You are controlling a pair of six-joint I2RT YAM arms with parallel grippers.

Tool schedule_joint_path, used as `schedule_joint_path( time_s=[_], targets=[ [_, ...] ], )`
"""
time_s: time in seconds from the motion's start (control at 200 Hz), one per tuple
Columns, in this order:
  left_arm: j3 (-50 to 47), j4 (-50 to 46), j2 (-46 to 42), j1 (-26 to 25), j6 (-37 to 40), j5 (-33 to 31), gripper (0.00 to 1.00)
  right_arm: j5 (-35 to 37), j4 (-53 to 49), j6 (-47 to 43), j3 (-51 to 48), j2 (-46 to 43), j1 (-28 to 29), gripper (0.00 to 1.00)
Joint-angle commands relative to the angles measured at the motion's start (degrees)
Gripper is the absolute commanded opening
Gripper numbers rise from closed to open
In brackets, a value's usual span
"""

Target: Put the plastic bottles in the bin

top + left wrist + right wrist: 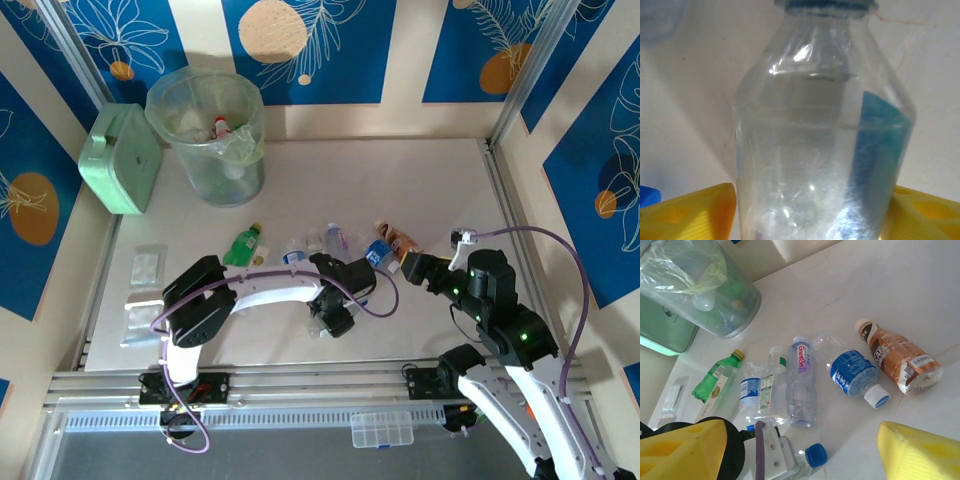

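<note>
Small plastic bottles, clear, green, brown (336, 238): few already inside tall translucent pale-green bin (205, 150), about seven on white table (420, 190), right of bin, toward arms. Left gripper (812, 200) closing on clear blue-labelled bottle (815, 125); right gripper (802, 450) apart, empty.

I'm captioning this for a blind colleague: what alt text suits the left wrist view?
Close-up of a clear bottle with a blue label, on a pale table, between the left claw's two yellow fingers.
</note>
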Motion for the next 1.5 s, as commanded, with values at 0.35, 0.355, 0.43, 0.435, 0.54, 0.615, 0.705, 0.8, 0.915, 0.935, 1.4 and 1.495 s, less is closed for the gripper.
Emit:
schedule_joint_path(
  time_s=[0.35,0.355,0.43,0.435,0.54,0.615,0.705,0.8,0.915,0.935,1.4,1.495],
  targets=[
    [1.4,0.1,-1.2,-1.4,2.6,-2.0,0.52,-3.3,1.7,-2.0,0.3,-1.4,-1.0,0.80],
    [1.4,0.1,-1.3,-1.4,2.6,-2.1,0.52,-3.3,1.7,-2.0,0.3,-1.4,-1.0,0.79],
    [1.9,-0.3,-2.6,-1.3,3.1,-3.4,0.51,-3.2,1.4,-1.9,1.1,-1.4,-1.2,0.79],
    [1.9,-0.4,-2.7,-1.4,3.1,-3.5,0.51,-3.1,1.4,-1.9,1.2,-1.4,-1.2,0.79],
    [2.8,-0.6,-5.4,-1.4,3.9,-4.2,0.49,-2.4,0.6,-2.0,2.6,-1.7,-1.3,0.79],
    [3.0,0.3,-8.1,-1.2,4.0,-4.6,0.47,-1.6,0.1,-2.0,3.6,-2.2,-1.3,0.79],
    [3.2,1.3,-11.4,-0.6,3.9,-5.6,0.44,-0.6,-0.1,-2.3,4.6,-2.6,-1.4,0.80],
    [3.7,2.1,-14.9,1.0,3.2,-6.7,0.39,0.1,0.0,-2.3,5.1,-2.8,-1.4,0.79],
    [4.3,3.9,-19.6,4.3,1.5,-5.6,0.29,0.2,0.7,-2.2,5.0,-2.7,-1.4,0.79],
    [4.3,4.5,-20.5,5.1,1.1,-5.3,0.27,0.2,0.8,-2.2,5.0,-2.8,-1.4,0.80],
    [12.2,12.7,-30.8,28.1,-14.2,-5.1,0.00,-0.8,2.6,-2.1,3.4,-1.7,-1.5,0.79],
    [17.4,11.2,-28.6,34.5,-20.8,-3.7,0.00,-1.1,2.8,-2.1,3.5,-1.0,-1.5,0.79]
  ],
)
